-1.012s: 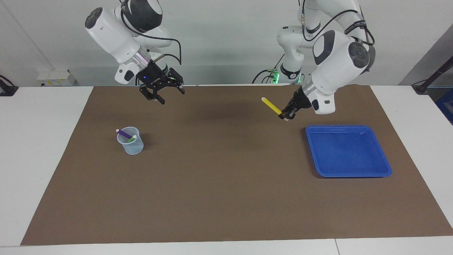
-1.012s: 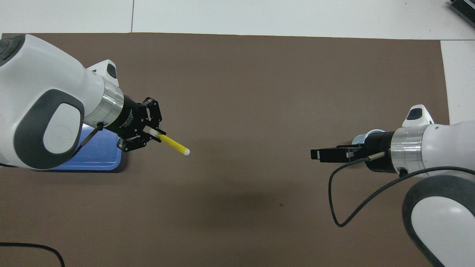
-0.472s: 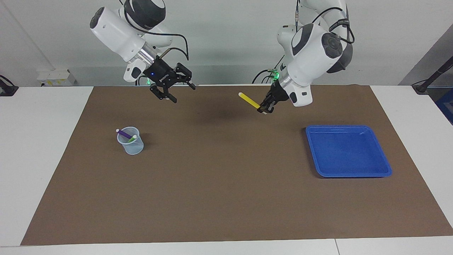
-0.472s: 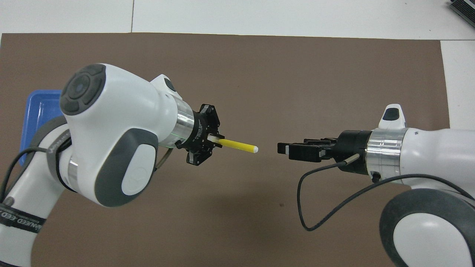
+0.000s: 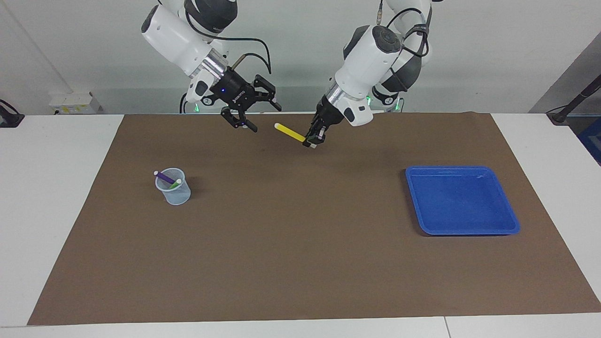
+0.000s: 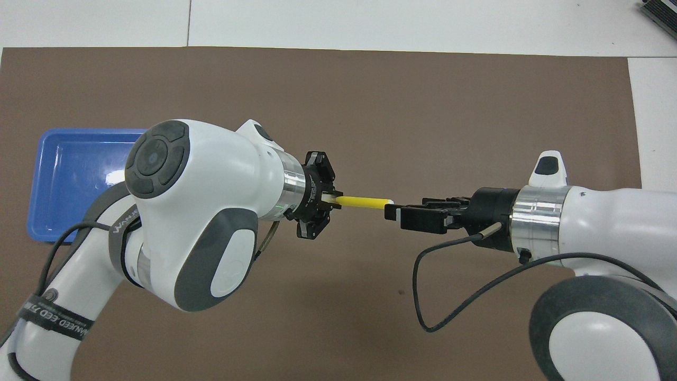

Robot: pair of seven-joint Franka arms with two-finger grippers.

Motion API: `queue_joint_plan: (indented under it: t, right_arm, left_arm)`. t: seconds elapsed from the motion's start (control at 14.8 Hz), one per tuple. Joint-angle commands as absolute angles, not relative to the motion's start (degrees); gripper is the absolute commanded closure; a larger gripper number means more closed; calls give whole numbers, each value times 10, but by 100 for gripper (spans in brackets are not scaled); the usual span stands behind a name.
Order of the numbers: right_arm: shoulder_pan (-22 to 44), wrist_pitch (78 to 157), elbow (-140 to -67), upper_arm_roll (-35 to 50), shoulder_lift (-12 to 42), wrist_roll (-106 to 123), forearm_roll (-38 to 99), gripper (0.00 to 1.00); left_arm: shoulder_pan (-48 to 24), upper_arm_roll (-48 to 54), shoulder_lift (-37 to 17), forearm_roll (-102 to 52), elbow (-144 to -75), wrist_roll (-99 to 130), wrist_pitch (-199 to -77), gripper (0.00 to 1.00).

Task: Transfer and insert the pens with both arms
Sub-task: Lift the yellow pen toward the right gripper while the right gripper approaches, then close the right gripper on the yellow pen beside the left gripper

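My left gripper (image 5: 312, 142) is shut on the lower end of the yellow pen (image 5: 290, 133), held up in the air over the mat's middle, close to the robots' edge. The pen slants up toward my right gripper (image 5: 267, 119), which is open, and its pale tip reaches the mouth of those fingers. From overhead the yellow pen (image 6: 362, 201) bridges the left gripper (image 6: 329, 199) and the right gripper (image 6: 390, 210). The purple pen (image 5: 164, 177) and the green pen (image 5: 175, 184) stand in a clear cup (image 5: 174, 195) toward the right arm's end.
A blue tray (image 5: 462, 225) lies on the brown mat (image 5: 300, 263) toward the left arm's end; it also shows in the overhead view as the blue tray (image 6: 58, 180). A black cable (image 6: 449, 286) loops under the right wrist.
Both arms swung toward the mat's middle. The left gripper carried the yellow pen away from the tray, and the open right gripper closed the gap until the pen's tip reached it.
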State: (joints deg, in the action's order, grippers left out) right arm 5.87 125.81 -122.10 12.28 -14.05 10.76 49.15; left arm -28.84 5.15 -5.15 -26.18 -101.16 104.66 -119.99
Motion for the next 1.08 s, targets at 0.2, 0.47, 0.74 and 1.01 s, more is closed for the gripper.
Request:
queue_joint_plan:
  t: [0.2, 0.47, 0.74, 1.01]
  right_arm:
    - [101, 1332, -1235, 124, -120, 107, 520, 1]
    - [103, 1347, -1232, 124, -113, 107, 520, 6]
    - [118, 1378, -1230, 124, -91, 108, 520, 8]
    - [125, 1397, -1230, 124, -78, 107, 520, 8]
  left_arm:
    - [-288, 51, -32, -275, -1049, 1054, -1231, 100]
    - [-287, 51, -28, -275, -1056, 1052, -1230, 100]
    - [-288, 51, -28, -275, -1057, 1051, -1230, 100]
    - [-288, 51, -28, -275, -1057, 1051, -1231, 100]
